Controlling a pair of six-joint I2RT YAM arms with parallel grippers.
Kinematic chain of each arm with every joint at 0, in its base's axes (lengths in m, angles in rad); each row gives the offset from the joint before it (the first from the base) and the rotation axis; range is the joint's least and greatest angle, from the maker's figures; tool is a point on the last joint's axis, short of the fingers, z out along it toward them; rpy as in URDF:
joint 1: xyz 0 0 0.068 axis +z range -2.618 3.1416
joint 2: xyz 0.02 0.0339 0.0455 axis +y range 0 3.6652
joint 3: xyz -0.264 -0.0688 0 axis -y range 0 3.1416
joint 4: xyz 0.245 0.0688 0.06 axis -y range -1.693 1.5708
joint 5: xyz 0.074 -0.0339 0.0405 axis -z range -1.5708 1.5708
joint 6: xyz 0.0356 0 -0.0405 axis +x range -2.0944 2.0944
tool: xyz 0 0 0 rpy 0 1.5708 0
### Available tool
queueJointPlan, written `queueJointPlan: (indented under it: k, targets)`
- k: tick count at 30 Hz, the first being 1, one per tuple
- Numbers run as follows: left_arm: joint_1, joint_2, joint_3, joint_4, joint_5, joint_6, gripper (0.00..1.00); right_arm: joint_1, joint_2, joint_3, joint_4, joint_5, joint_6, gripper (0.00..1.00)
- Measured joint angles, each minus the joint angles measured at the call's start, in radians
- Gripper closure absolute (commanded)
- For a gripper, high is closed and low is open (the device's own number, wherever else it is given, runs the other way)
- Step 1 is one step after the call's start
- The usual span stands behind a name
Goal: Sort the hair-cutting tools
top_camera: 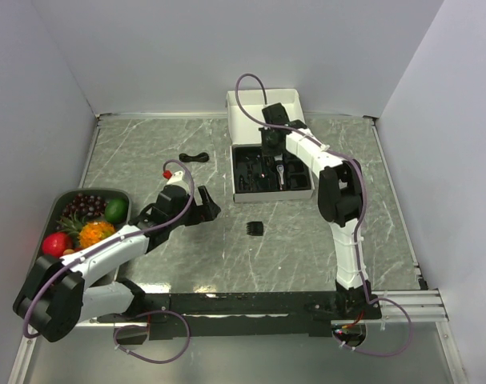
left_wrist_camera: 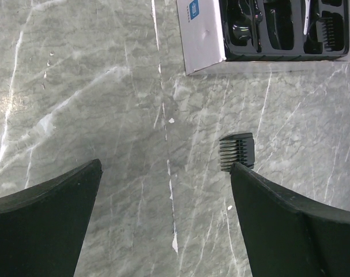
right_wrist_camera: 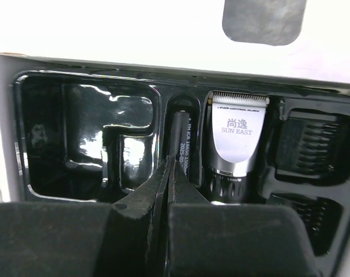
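Left tool (left_wrist_camera: 166, 173): spread to its widest, empty, poised over bare marbled tabletop (left_wrist_camera: 76, 86). Just ahead of the fingertip on the right of the wrist view: small black comb guard (left_wrist_camera: 238, 151), ribbed, flat on the stone. Farther ahead and to the right: white box (left_wrist_camera: 200, 40) holding a glossy black tray (left_wrist_camera: 278, 53). Farther back than that tool, seen from above: short coiled black cable (top_camera: 194, 156), loose on the tabletop.

Right tool (right_wrist_camera: 170, 167): shut tight, pads pressed together, nothing between them, low over the tray. Right at its tips, in a narrow slot: thin black cylinder (right_wrist_camera: 182, 135) with white lettering; touching or not, impossible to tell. Just right of the tips: clipper (right_wrist_camera: 238, 138), silver head, toothed blade at the far end, black ribbed body, lying in its recess. Farther right: more comb guards (right_wrist_camera: 313, 144) in their own pockets.
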Motion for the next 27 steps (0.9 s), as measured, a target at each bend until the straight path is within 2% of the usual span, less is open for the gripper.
queueJointPlan:
  k: [23,25,27]
  targets:
    - [-0.002,0.004,-0.002,0.024,0.000,0.000,0.01,0.002,0.006,-0.061,0.067,0.002,0.004,1.00]
    - [-0.002,0.002,-0.002,0.021,-0.001,0.000,0.01,0.003,-0.002,-0.069,0.070,0.006,0.003,0.94]
    - [-0.002,-0.002,-0.002,0.018,-0.003,0.000,0.01,0.011,-0.018,-0.089,0.080,0.020,0.003,0.84]
